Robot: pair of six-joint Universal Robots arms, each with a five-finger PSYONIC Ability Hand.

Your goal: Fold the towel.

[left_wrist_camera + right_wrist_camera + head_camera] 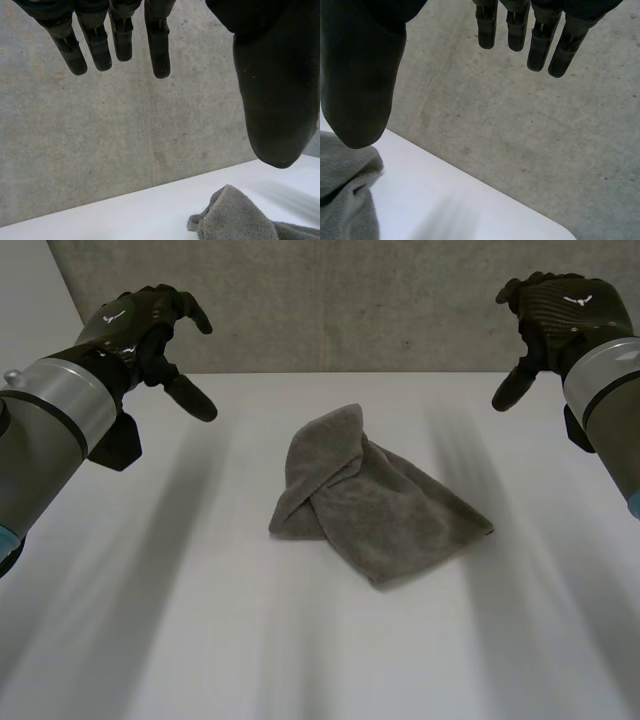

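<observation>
The rumpled grey terry towel (375, 505) lies in the middle of the white table (180, 640), one flap crossed loosely over the rest (hardly a tidy fold). The black left hand (140, 325) and black right hand (550, 310) hover on either side, well apart from it, fingers relaxed and holding nothing. This looks like the approach step; next, each hand must drop to a corner and pinch it.

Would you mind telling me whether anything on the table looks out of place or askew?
The grey towel lies in a lopsided bundle on the table, one flap twisted across itself and its edges not lined up. The left hand and right hand hover open, clear of it. Nothing looks spilled or damaged.
</observation>
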